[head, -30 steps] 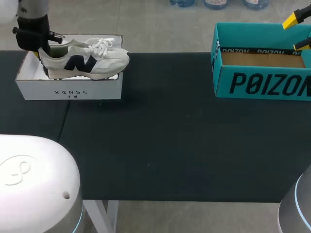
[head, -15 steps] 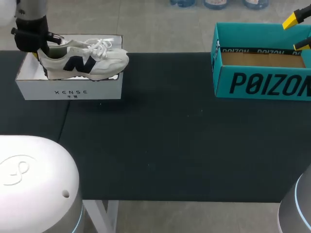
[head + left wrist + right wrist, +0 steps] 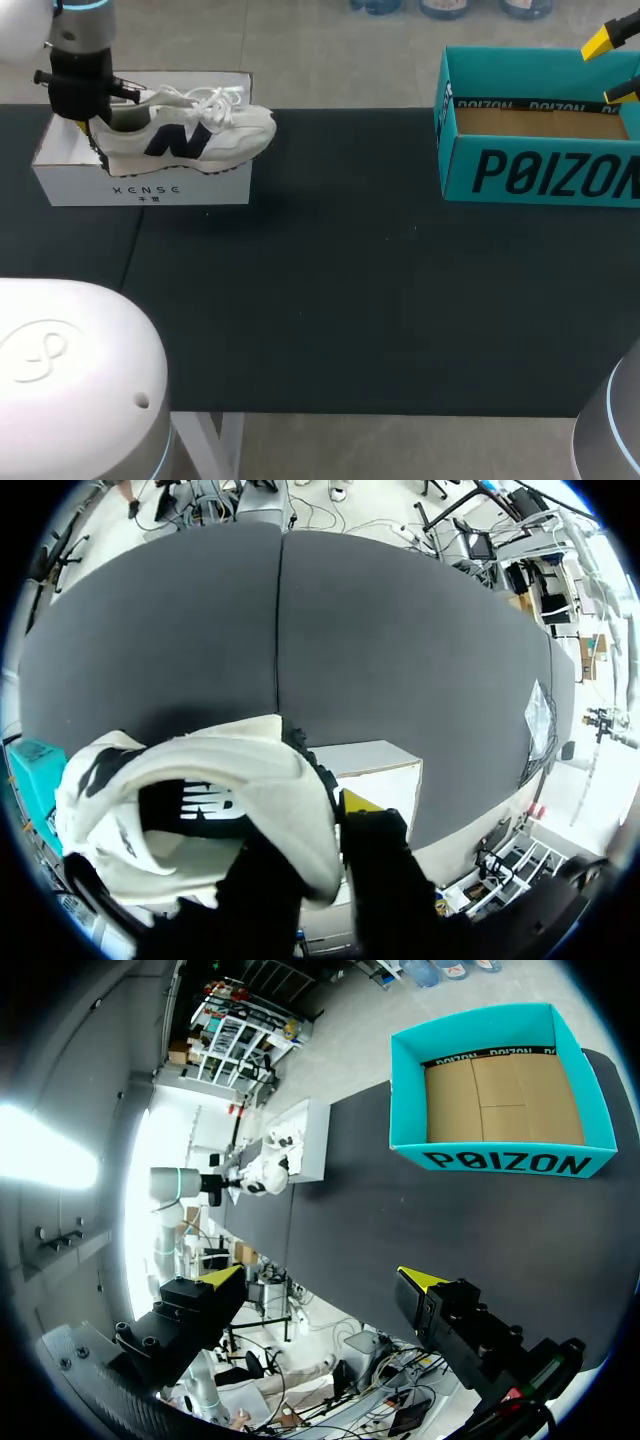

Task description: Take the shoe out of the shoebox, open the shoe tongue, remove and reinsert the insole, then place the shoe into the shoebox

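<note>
left gripper (image 3: 90, 118) clamps the shoe (image 3: 195, 135) by its heel, above the white shoebox (image 3: 140, 187); right gripper (image 3: 320, 1278) spread wide, empty, near the teal box (image 3: 540, 172).

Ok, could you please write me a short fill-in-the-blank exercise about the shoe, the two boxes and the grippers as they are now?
1. The left gripper holds the shoe by its ___.
2. The shoe hangs over a box whose colour is ___.
3. The teal box is ___ inside.
4. The right gripper has its fingers ___.

Missing words: heel; white; empty; open
</note>
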### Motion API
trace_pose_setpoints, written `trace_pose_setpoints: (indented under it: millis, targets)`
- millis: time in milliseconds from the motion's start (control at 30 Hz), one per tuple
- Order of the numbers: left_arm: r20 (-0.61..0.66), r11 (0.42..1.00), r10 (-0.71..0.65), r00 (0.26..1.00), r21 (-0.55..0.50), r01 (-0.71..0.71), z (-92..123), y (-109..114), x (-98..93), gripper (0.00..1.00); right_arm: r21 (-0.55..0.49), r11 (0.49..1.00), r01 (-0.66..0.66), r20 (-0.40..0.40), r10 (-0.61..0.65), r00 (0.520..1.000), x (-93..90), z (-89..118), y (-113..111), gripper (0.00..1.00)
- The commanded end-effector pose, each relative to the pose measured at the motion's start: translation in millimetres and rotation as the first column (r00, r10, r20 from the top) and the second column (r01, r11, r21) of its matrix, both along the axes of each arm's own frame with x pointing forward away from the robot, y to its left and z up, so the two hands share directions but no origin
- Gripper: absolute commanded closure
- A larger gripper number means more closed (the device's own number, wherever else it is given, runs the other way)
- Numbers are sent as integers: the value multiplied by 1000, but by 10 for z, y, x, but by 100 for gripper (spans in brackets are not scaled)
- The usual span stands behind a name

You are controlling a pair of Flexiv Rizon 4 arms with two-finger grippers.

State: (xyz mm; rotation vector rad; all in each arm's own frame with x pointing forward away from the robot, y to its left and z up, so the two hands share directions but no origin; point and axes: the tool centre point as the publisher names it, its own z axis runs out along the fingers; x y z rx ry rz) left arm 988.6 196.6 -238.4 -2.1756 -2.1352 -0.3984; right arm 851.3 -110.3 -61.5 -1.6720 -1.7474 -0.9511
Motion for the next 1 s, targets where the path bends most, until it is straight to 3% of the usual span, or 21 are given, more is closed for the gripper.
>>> trace_pose_setpoints:
  millis: [33, 267, 533, 667, 833, 1000]
  targets:
    - [41, 1000, -10, 999, 17, 9, 48, -250, -318, 100, -3, 1000, -1, -3, 1, 1000, 15, -1, 1, 0]
    - [68, 997, -70, 995, -3, 71, -29, -865, -638, 100, -3, 1000, -1, -3, 1, 1000, 15, -1, 1, 0]
    - [81, 994, -111, 991, 26, 109, -237, -1526, -834, 100, -3, 1000, -1, -3, 1, 1000, 15, -1, 1, 0]
    - [105, 991, -130, 986, -16, 132, -379, -1854, -954, 100, -3, 1000, -1, -3, 1, 1000, 15, -1, 1, 0]
    - [105, 984, -149, 983, -79, 157, -584, -2110, -1055, 100, -3, 1000, -1, -3, 1, 1000, 15, -1, 1, 0]
    - [91, 983, -175, 980, -48, 180, -813, -2380, -1180, 100, -3, 1000, -1, -3, 1, 1000, 15, -1, 1, 0]
